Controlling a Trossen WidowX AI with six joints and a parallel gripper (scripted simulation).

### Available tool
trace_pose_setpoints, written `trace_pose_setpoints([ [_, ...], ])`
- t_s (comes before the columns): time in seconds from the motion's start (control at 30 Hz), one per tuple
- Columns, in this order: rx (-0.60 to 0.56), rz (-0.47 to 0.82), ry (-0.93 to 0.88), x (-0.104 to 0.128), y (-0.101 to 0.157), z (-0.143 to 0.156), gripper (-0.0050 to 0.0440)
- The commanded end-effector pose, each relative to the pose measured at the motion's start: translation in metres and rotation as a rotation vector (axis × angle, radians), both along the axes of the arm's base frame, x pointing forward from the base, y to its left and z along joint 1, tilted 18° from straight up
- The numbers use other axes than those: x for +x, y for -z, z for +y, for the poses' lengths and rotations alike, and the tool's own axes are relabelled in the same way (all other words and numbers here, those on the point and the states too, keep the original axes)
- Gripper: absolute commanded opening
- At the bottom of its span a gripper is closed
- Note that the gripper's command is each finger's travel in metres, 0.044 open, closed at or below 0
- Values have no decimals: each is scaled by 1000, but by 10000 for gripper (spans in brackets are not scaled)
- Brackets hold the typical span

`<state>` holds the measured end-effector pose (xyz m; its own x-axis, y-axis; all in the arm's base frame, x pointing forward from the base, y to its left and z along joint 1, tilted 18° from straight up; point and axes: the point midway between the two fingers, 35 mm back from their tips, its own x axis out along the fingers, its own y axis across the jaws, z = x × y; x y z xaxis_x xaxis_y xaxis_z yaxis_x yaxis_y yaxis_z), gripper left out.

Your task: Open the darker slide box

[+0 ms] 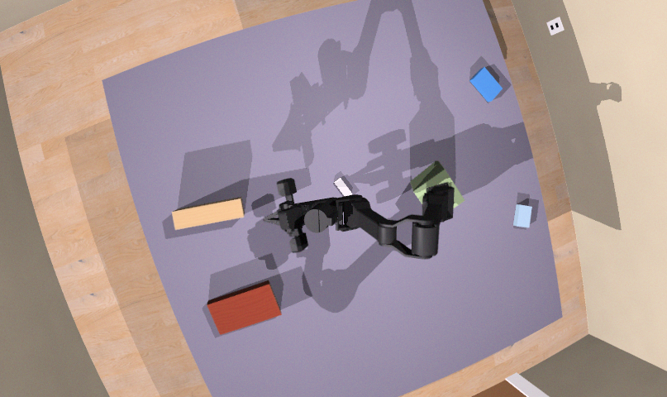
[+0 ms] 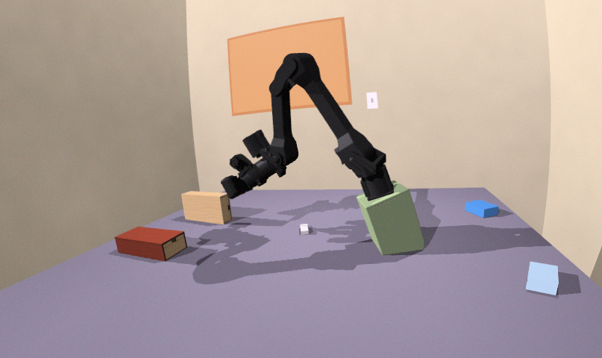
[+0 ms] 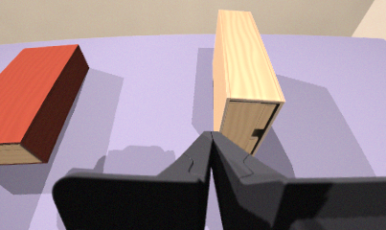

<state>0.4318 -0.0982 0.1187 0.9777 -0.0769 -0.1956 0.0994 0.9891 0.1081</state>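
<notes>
The darker slide box [image 1: 244, 307] [image 2: 148, 242] [image 3: 30, 91] is red-brown and lies flat on the purple table top, its tray end [image 2: 174, 245] facing the robot. The lighter, pale wood slide box [image 1: 207, 213] [image 2: 206, 206] [image 3: 240, 62] lies farther back. My gripper [image 1: 268, 219] [image 2: 227, 187] [image 3: 210, 138] is shut and empty. It hovers just in front of the pale box's near tray end [image 3: 248, 126], well above the table and a short gap from it. The red box is well off to the side of the fingers.
The arm stands on a green pedestal [image 1: 421, 179] [image 2: 392, 221]. A small white cube [image 1: 342, 187] [image 2: 303, 228] lies near the arm's middle. A blue block [image 1: 485, 83] [image 2: 481, 207] and a light blue block [image 1: 521, 216] [image 2: 541, 277] lie beyond the base.
</notes>
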Motion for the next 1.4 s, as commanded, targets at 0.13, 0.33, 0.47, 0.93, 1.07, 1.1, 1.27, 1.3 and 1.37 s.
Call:
trace_pose_setpoints([
  [0.13, -48, -136, -58, 46, -6, 118, -50],
  [0.33, -38, -206, -81, 47, -6, 187, -50],
  [0.47, -19, -249, -96, 39, -5, 231, -50],
  [0.93, -4, -242, -94, 43, 10, 234, -50],
  [1.07, 3, -234, -89, 55, 44, 235, -50],
  [1.1, -11, -240, -95, 56, 50, 238, -50],
  [1.27, -21, -252, -99, 57, 60, 243, -50],
  [1.3, -21, -252, -99, 57, 60, 243, -50],
  [1.37, -21, -252, -98, 58, 60, 243, -50],
])
